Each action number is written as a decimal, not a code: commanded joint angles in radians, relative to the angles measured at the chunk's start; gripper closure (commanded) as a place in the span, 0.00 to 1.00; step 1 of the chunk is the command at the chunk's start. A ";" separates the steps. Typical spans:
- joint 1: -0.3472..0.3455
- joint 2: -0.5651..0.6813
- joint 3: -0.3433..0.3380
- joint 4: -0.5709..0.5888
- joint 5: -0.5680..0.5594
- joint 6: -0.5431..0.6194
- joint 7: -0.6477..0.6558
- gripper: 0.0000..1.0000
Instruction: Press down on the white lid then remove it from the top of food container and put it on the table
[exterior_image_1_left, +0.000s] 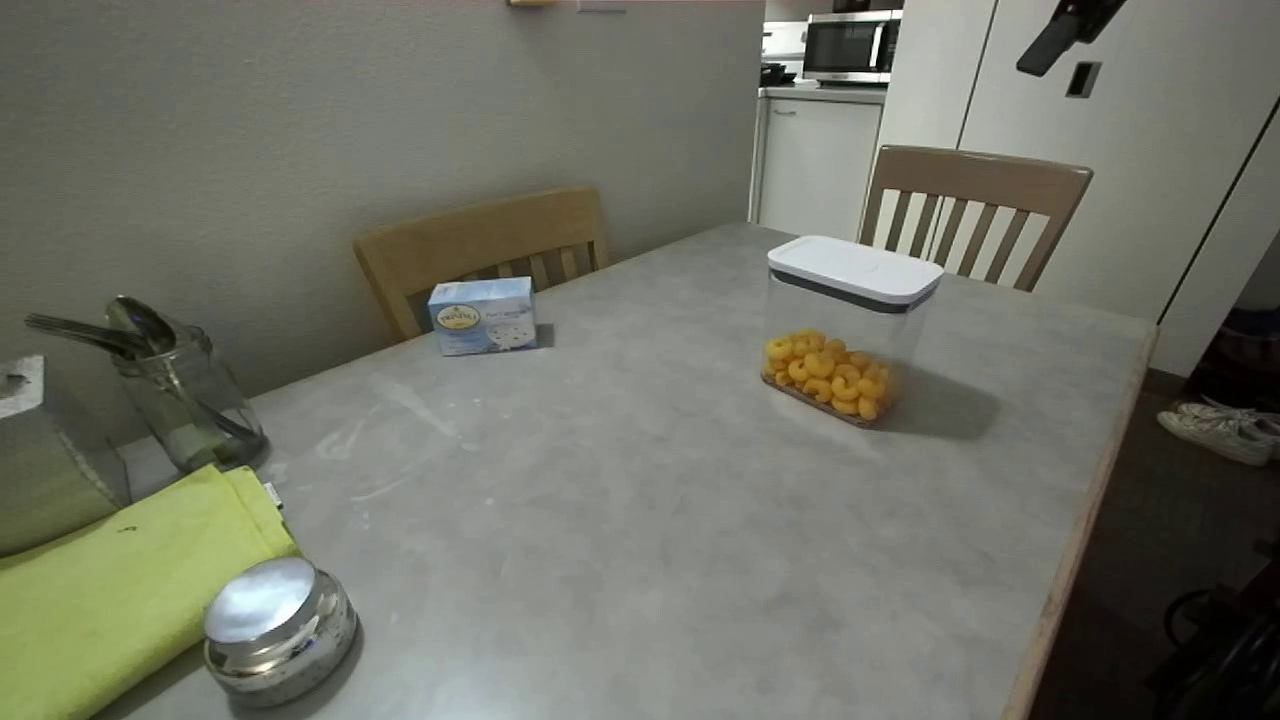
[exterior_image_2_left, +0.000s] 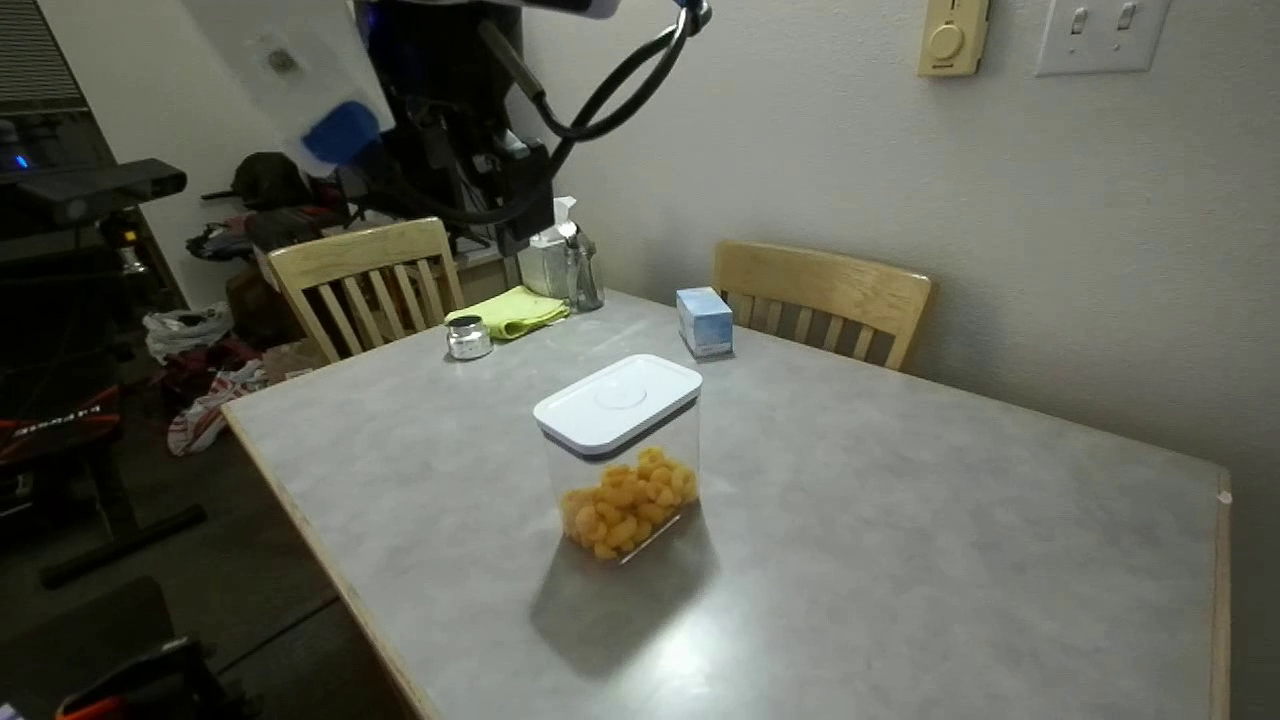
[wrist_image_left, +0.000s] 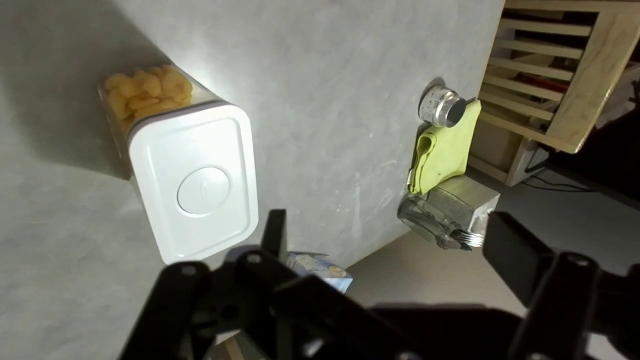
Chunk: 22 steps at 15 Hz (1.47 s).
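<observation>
white lid (wrist_image_left: 195, 182) on food container (exterior_image_1_left: 850, 322) — upright on table (exterior_image_1_left: 620, 480)

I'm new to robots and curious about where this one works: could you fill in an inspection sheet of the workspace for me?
Surface: grey table, with whitish smears near the glass jar.
Job's things: white lid on the clear food container, which holds yellow-orange pieces.
Clutter: blue box, yellow-green cloth, silver jar, grey box; cutlery in the glass jar.
Robot's hand: open, holding nothing, away from the lid.
Cables: black cable looping in the air near the hand.
Surroundings: wooden chairs at the table; microwave and white shoes beyond it.
</observation>
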 joint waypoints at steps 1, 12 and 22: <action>-0.137 0.101 0.109 0.062 -0.026 -0.133 -0.002 0.00; -0.398 0.464 0.382 0.396 -0.252 -0.381 -0.012 0.00; -0.481 0.529 0.483 0.449 -0.198 -0.332 0.040 0.00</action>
